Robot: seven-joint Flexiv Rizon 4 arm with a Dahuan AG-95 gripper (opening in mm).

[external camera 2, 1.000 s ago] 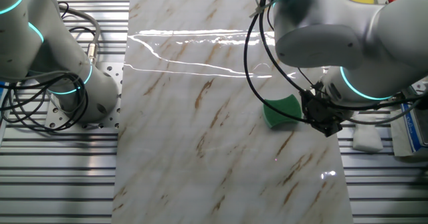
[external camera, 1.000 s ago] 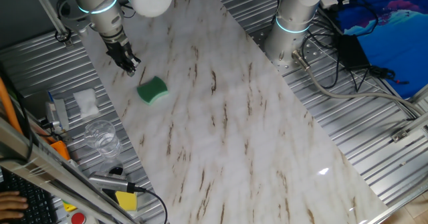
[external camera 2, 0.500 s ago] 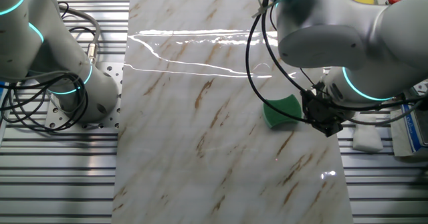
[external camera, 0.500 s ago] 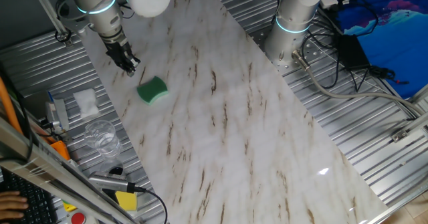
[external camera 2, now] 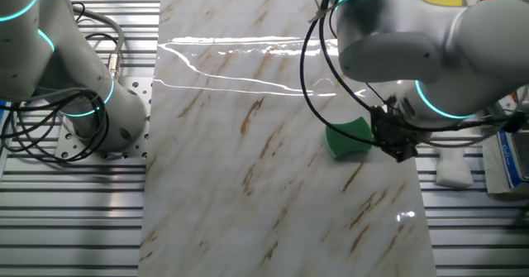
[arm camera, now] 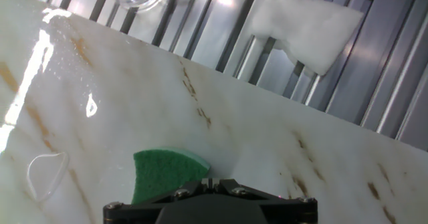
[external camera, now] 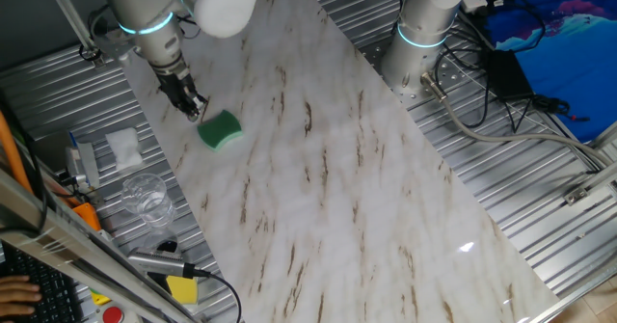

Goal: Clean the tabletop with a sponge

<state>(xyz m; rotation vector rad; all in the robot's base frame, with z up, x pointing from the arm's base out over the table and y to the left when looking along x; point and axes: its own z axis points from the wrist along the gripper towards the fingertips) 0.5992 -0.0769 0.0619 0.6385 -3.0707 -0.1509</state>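
Note:
The green sponge [external camera: 220, 129] lies flat on the white marble-look tabletop [external camera: 347, 188] near its left edge. It also shows in the other fixed view [external camera 2: 347, 136] and in the hand view [arm camera: 167, 174]. My gripper [external camera: 194, 109] stands low over the slab right beside the sponge, at its edge-side corner; I cannot tell whether it touches. In the hand view my gripper [arm camera: 212, 184] has its jaws closed together with nothing between them, and the sponge lies just to their left. It also shows in the other fixed view [external camera 2: 397, 146].
A white folded cloth [external camera: 123, 147] and a clear glass [external camera: 145, 196] sit on the ribbed metal beside the slab. A yellow block [external camera: 180, 289] lies near the front. A second arm's base [external camera: 424, 34] stands at the far side. A small water ring [arm camera: 47, 174] is on the slab.
My gripper has moved down and toward the sponge, from a gap away to right beside it. The sponge has not moved.

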